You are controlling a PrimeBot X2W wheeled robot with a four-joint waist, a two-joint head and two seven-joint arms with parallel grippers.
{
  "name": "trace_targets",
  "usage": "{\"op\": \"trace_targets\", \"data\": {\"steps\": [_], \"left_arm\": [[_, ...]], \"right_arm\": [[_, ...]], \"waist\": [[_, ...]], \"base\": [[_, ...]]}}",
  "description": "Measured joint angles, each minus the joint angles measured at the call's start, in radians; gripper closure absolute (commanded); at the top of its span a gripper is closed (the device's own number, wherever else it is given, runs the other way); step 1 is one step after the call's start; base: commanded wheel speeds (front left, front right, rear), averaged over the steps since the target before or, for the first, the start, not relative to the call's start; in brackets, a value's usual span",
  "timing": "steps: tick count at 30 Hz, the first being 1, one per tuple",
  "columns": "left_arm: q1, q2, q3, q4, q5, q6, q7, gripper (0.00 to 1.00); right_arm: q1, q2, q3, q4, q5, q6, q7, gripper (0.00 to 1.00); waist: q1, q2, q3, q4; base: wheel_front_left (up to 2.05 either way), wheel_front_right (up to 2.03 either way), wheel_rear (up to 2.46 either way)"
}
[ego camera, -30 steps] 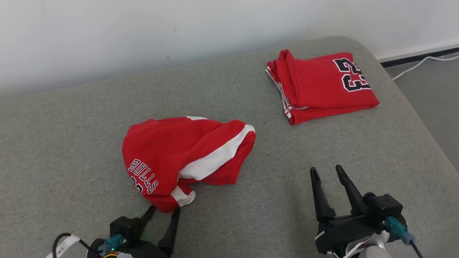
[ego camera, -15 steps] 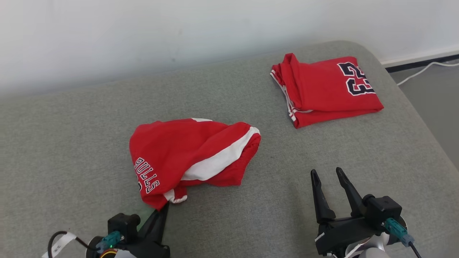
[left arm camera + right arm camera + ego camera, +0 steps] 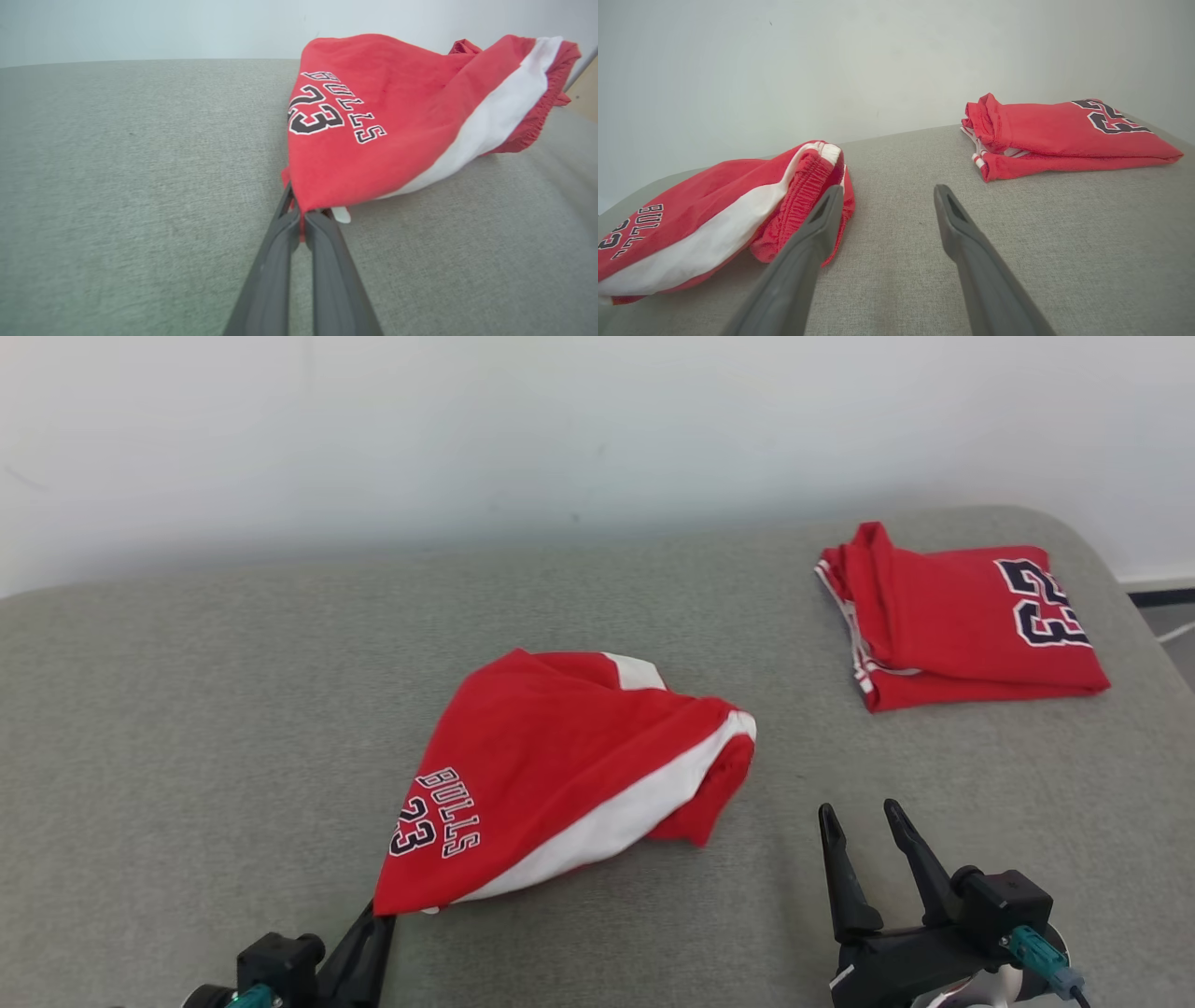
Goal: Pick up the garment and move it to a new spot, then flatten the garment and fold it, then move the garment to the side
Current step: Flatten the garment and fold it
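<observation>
Since its near corner is pinched between the pressed-together fingers of the left gripper (image 3: 302, 219), item one, the red Bulls shorts (image 3: 569, 775), lies drawn into a wedge across the middle of the grey cloth-covered table top. Its point faces the robot and its far end is bunched on the fabric.

- Grip at a hem corner: judged suited to lifting or dragging the piece to a new spot. Flattening and folding not yet done.
- Item two, right gripper (image 3: 859, 809): fingers spread, holding nothing, near the bunched end but apart from it; probably kept ready for a second corner.
- Item three, folded red jersey (image 3: 971, 625): far right of the table top, well apart.
- Views compared: the left wrist view makes plain the cloth trapped between the fingers, which the head view leaves uncertain. The right wrist view gives the gathered elastic waistband, which reads from the head as a plain red edge.
</observation>
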Motion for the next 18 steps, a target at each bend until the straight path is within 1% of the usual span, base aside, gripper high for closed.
{"op": "trace_targets", "data": {"steps": [8, 10, 14, 18], "left_arm": [[0.061, 0.075, 0.016, -0.127, 0.01, 0.023, 0.063, 1.0], [0.088, 0.097, 0.027, -0.174, 0.009, 0.036, 0.084, 1.0], [0.128, 0.114, 0.039, -0.209, 0.004, 0.054, 0.106, 1.0], [0.153, 0.112, 0.03, -0.207, -0.002, 0.055, 0.107, 1.0]], "right_arm": [[0.004, 0.002, -0.001, 0.005, 0.003, 0.0, 0.0, 0.0], [0.005, 0.004, -0.002, 0.007, 0.002, 0.0, 0.0, 0.0], [0.005, 0.006, 0.0, 0.012, 0.001, 0.0, 0.0, 0.0], [0.005, 0.006, 0.003, 0.016, 0.001, 0.0, 0.0, 0.0]], "waist": [[0.0, 0.0, -0.021, 0.085], [0.0, -0.0001, -0.025, 0.108], [0.0, 0.0, -0.028, 0.127], [0.0, 0.0, -0.03, 0.131]], "base": [[0.0, 0.0, 0.0], [0.0, 0.0, 0.0], [0.0, 0.0, 0.0], [0.0, 0.0, 0.0]]}}
